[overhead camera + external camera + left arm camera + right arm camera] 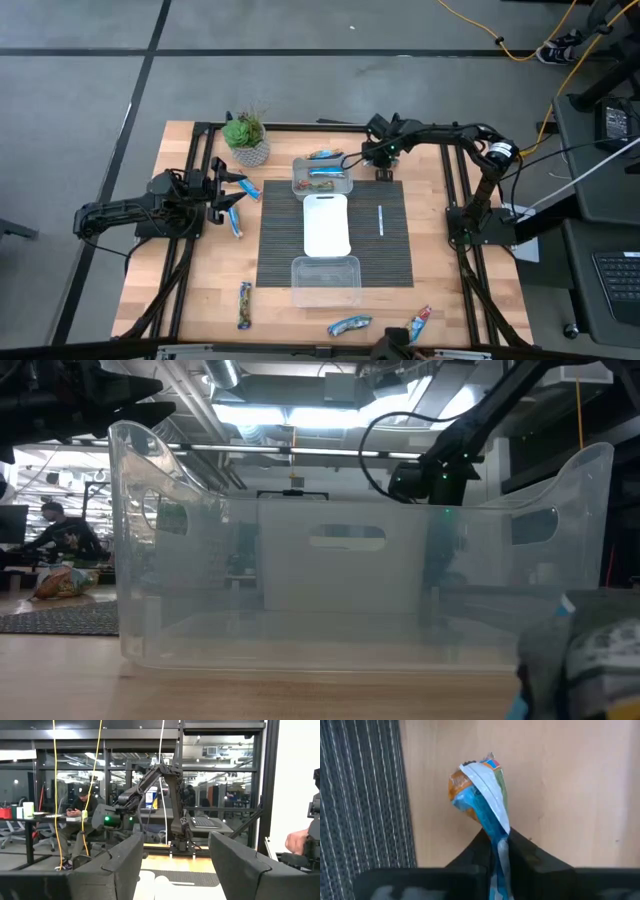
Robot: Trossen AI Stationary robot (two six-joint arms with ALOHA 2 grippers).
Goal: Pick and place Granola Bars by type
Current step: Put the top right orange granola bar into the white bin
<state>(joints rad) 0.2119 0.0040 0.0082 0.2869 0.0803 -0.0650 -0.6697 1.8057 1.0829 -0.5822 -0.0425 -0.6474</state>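
Several granola bars (243, 303) in shiny, mostly blue wrappers lie scattered on the wooden table. One lies beyond the far tub (325, 155) and some lie inside that far clear tub (322, 181). My right gripper (372, 152) hovers beside the far tub's right corner, shut on a blue, white and orange bar (479, 795). My left gripper (175, 865) is open and points level across the table from the left edge, with two bars (236, 221) lying close by it. My right gripper (498, 842) pinches the middle of the bar between its two fingers, coming from above and pointing down. The bar sticks out from between the fingers, close to the wood, with its orange end (457, 782) farthest from them.
A dark striped mat (390, 250) holds a white board (326, 225), a thin white stick (380, 220) and the near clear tub (325, 281). A potted plant (247, 138) stands at the far left. More bars (350, 325) lie along the near edge. People sit in the room behind.
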